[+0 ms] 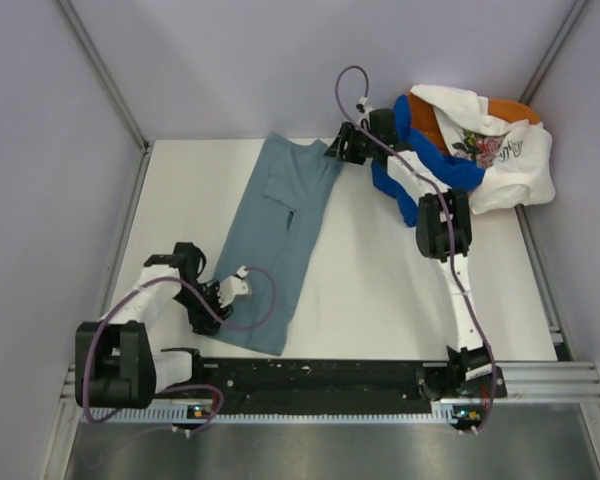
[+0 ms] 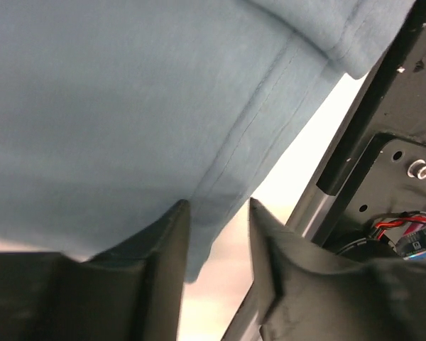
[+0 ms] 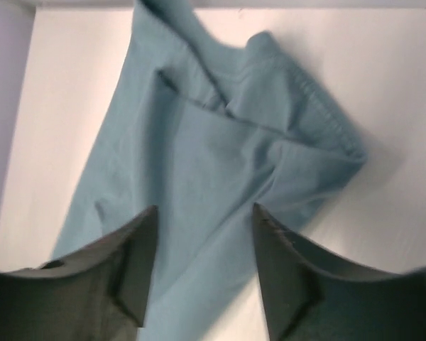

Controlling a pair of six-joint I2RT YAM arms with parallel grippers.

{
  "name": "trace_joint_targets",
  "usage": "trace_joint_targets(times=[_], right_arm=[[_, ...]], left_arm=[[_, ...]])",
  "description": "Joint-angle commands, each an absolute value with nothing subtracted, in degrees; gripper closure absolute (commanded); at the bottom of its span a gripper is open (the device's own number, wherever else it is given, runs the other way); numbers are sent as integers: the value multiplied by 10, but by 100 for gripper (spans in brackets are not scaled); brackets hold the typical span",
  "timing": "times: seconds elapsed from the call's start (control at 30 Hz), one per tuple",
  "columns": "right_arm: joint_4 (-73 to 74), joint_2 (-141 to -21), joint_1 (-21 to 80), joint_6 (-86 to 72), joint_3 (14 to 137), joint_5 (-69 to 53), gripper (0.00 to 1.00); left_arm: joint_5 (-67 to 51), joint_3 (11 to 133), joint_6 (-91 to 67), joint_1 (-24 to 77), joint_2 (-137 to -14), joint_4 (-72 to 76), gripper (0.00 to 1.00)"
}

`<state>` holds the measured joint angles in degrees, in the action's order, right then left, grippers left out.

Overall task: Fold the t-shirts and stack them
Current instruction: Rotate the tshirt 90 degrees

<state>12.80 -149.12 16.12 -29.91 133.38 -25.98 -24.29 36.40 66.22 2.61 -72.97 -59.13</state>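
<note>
The slate-blue t-shirt lies on the white table as a long strip folded lengthwise, running from the far middle to the near edge. My left gripper is open at the shirt's near left edge. In the left wrist view the hem lies between the fingertips. My right gripper is open just over the shirt's far right corner; the right wrist view shows the cloth below the spread fingers. The royal blue tee, the white floral tee and the orange tee lie heaped at the back right.
The heap of tees sits against the back right corner, beside the right arm's elbow. The black base rail runs along the near edge, close to the shirt's bottom hem. Grey walls enclose the table on three sides.
</note>
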Motion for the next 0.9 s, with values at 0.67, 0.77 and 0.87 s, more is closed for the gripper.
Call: trace_joint_targets(times=[0.67, 0.77, 0.87], right_arm=[[-63, -851, 652, 406, 466, -264, 29], [-17, -894, 686, 431, 492, -224, 38], [22, -930, 707, 463, 519, -215, 40]], left_arm=[[-394, 461, 700, -134, -616, -640, 45], [-391, 440, 700, -134, -616, -632, 44], [-386, 432, 699, -133, -614, -632, 44]])
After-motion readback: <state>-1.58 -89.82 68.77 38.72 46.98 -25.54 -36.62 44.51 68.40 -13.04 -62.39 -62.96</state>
